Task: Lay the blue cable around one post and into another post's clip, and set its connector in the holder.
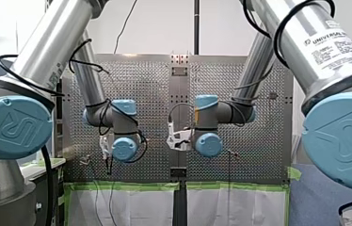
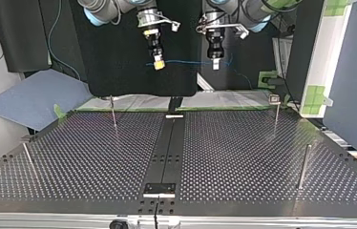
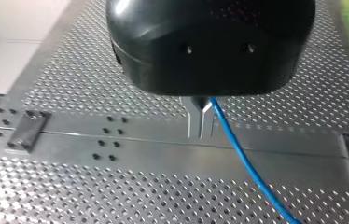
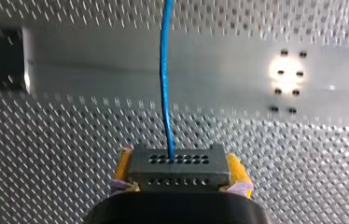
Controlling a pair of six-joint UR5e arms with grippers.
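Observation:
Both grippers hang high above the perforated table point(image 2: 243, 157). In the right wrist view my right gripper point(image 4: 178, 161) is shut, its yellow pads point(image 4: 236, 170) clamping a dark grey connector point(image 4: 178, 171) with rows of small holes. The blue cable point(image 4: 164, 84) runs straight out of the connector's face. In the left wrist view my left gripper point(image 3: 199, 125) has its thin metal fingers shut on the blue cable point(image 3: 242, 156), which trails away to one side. In the top view the cable point(image 2: 186, 62) stretches nearly level between my right gripper point(image 2: 157, 62) and my left gripper point(image 2: 215, 61).
Thin posts stand on the table: one at the top view's far left point(image 2: 113, 112), one with a clip head at far right point(image 2: 276, 114), two nearer ones point(image 2: 28, 160) point(image 2: 303, 167). A dark centre strip point(image 2: 169, 143) carries a small black plate point(image 2: 159, 188) near the front edge.

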